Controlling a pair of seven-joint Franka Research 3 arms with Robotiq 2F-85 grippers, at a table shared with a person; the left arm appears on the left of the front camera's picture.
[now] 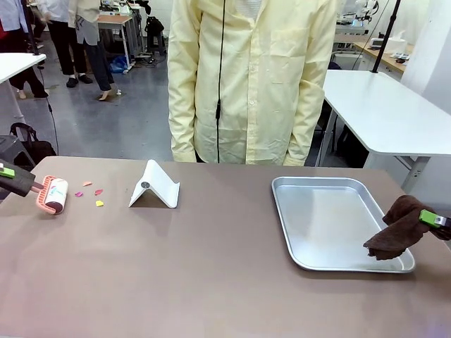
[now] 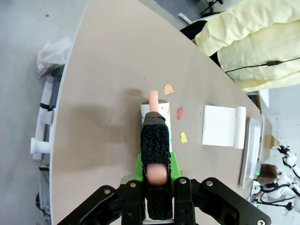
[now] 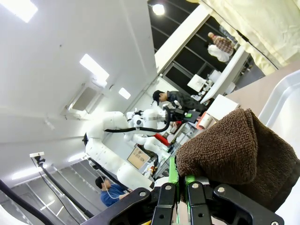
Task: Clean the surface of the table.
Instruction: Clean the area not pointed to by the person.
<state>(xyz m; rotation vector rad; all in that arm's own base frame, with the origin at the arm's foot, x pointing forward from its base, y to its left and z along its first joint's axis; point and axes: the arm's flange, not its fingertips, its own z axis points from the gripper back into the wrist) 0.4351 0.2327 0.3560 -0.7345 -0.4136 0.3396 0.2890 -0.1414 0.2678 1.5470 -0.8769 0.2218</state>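
The near strip of the worktop (image 1: 211, 296) is lying bare across the full width of the front view. Its grey-brown top is running with its long axis left to right, from the robot's left side to its right. Its short axis is pointing away toward the far side.

At the left end, the left fingers (image 1: 5, 170) are clenching the pink handle of a lint roller (image 1: 55, 195). In the left wrist view the black foam pads of these fingers (image 2: 174, 165) are pressing both sides of the handle. The roller (image 2: 157, 117) is pointing straight away from the wrist, close to the worktop's left edge.

At the right end, the right fingers (image 1: 428, 217) are gripping a brown cloth (image 1: 398, 229), which is hanging over the right rim of a silver tray (image 1: 324, 218). In the right wrist view the cloth (image 3: 225, 150) is bulging out above the closed fingers (image 3: 172, 171).

The tray is occupying the right half, with its long side running near to far.

Four small coloured scraps (image 1: 99, 191) are lying just right of the roller. A white folded stand (image 1: 155, 186) is standing beyond them. Open surface is separating the stand from the tray.

A person (image 1: 246, 77) in a pale yellow coat is standing at the far edge.
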